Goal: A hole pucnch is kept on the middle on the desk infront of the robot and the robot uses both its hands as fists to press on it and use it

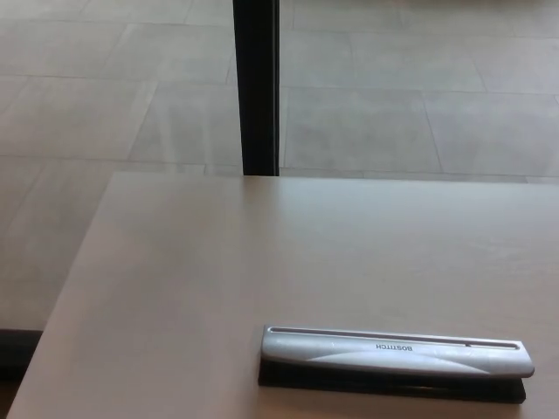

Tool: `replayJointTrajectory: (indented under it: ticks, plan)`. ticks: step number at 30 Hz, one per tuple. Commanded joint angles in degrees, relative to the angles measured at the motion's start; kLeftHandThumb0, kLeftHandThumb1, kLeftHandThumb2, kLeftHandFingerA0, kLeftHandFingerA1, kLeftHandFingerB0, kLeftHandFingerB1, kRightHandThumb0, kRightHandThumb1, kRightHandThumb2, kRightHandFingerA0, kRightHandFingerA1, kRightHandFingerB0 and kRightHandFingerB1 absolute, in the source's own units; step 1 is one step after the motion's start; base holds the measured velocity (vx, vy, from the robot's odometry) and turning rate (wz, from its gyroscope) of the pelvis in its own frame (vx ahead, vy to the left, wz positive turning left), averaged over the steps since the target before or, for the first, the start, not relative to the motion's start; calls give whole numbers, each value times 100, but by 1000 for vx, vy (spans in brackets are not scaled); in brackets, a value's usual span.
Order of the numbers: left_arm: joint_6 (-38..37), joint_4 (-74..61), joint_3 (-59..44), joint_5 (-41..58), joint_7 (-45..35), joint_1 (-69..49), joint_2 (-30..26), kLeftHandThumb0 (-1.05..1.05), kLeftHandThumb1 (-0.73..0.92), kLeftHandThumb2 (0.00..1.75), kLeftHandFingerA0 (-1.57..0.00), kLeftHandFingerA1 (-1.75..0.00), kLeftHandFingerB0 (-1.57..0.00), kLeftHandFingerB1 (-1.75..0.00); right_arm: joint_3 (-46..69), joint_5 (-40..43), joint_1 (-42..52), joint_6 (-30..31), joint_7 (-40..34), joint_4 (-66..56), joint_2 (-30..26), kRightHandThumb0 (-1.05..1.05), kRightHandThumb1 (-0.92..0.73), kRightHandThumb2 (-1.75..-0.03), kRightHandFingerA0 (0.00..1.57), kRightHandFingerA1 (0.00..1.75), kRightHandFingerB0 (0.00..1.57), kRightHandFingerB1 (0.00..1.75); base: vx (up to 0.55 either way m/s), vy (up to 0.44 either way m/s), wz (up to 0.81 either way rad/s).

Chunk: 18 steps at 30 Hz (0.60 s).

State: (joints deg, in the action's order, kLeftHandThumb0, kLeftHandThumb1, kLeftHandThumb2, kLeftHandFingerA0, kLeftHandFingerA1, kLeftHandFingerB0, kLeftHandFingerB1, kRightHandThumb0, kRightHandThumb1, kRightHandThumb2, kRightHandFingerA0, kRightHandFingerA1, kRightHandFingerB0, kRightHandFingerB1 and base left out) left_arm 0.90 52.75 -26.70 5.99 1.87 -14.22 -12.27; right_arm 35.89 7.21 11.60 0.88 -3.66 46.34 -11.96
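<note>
A long silver hole punch with a black base lies flat on the pale wooden desk, near the desk's front edge and right of the middle. Its lever is down and bears dark lettering on top. Neither of my hands shows anywhere in the head view.
The desk's left edge runs diagonally toward the bottom left, with tiled floor beyond it. A black vertical post stands behind the desk's far edge. Something dark sits low on the floor at the left.
</note>
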Motion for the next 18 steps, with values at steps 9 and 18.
replayJointTrajectory:
  ticks: [9, 18]
  plan:
    - [190, -1814, -1544, 789, 1721, 1734, -525, -39, 50, 89, -113, -83, -85, -56, 2900, 2582, -2030, 1025, -1359, -1218, -1435, -28, -56, -101, 97, 90, 43, 73, 0, 0, 0]
    - [581, -4554, -1275, 1038, 1924, 3949, -254, -24, 45, 109, -103, -165, -90, -101, 2628, 2676, -3909, 1197, -1907, -3152, -1462, -42, -46, -121, 145, 145, 108, 115, 0, 0, 0]
